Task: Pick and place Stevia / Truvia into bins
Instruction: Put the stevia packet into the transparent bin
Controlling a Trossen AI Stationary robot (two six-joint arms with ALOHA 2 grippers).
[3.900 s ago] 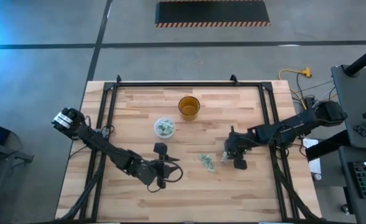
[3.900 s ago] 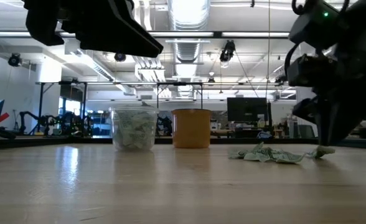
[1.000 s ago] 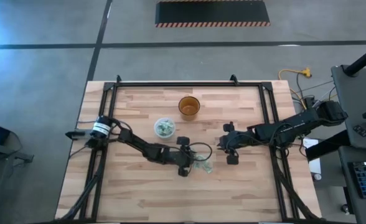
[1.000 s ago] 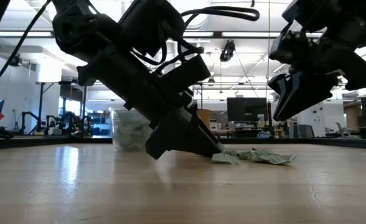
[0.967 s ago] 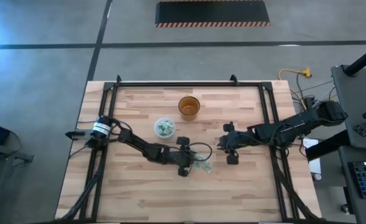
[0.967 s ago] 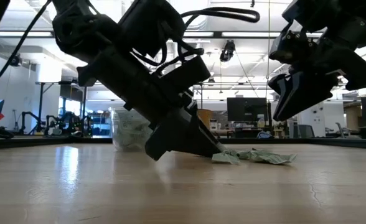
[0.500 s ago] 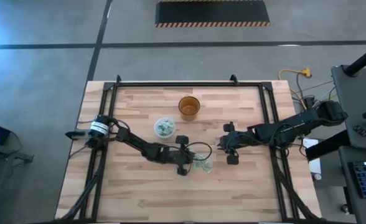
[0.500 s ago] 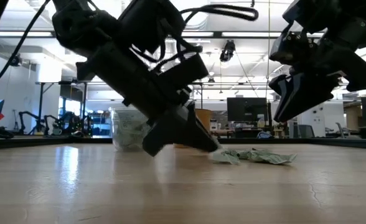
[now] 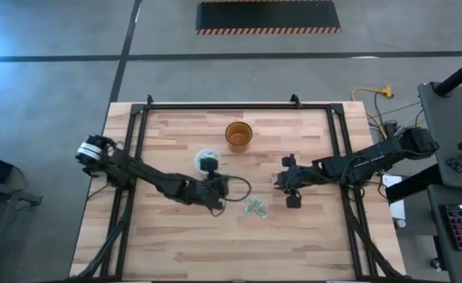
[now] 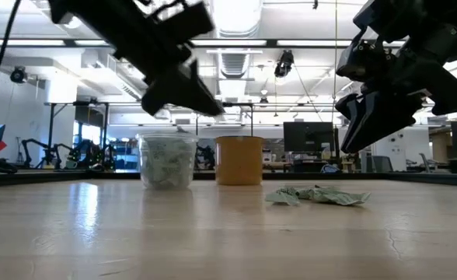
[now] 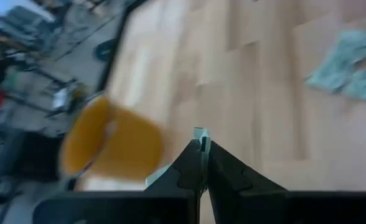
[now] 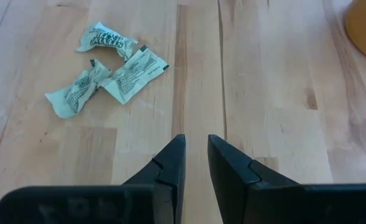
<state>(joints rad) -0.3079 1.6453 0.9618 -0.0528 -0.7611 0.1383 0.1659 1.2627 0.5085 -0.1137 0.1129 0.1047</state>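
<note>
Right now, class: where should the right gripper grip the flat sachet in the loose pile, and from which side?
From straight above, jaws across the narrow width of the flat sachet, at its free end away from the crumpled sachet it touches. It lies flat on the table, so a sideways approach finds no grip.

Black hazard-edged floor mat [image 9: 268, 16] beyond the table; yellow cable [image 9: 372, 93] beside its right corner.

Left pincer [image 9: 208, 164] is moving toward the small cup [image 10: 166, 161]; larger cup [image 9: 238, 134] is set behind it; loose sachets [image 9: 254, 207] lie between both arms, right pincer [image 9: 280, 189] just beside them
</note>
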